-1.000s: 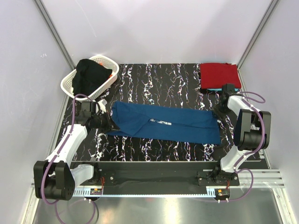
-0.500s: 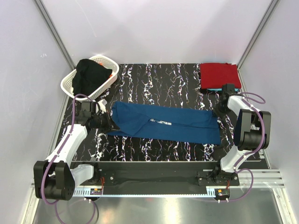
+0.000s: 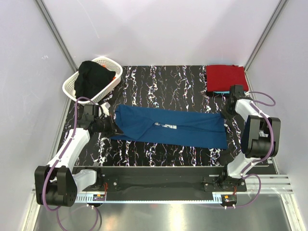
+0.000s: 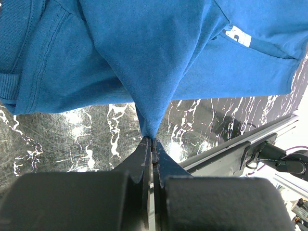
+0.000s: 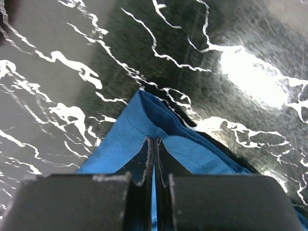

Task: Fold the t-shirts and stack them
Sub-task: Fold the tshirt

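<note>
A blue t-shirt [image 3: 171, 127] with a small white print lies folded into a long band across the middle of the marbled table. My left gripper [image 3: 111, 126] is shut on its left end; the left wrist view shows the cloth [image 4: 154, 72] pinched to a point between the jaws [image 4: 152, 140]. At the band's upper right corner my right gripper [image 3: 224, 111] is shut on the blue hem [image 5: 159, 120], fingers closed together [image 5: 154, 140]. A folded red t-shirt [image 3: 226, 77] lies at the back right on a turquoise one [image 3: 222, 92], of which only an edge shows.
A white lattice basket [image 3: 71, 86] at the back left holds a black garment [image 3: 94, 77] and something orange. White walls and metal posts enclose the black marbled table [image 3: 163, 82]. A metal rail [image 3: 159, 173] runs along the near edge.
The right gripper has closed on the shirt's right corner and its arm has shifted slightly. The left arm and the shirt have stayed put.
</note>
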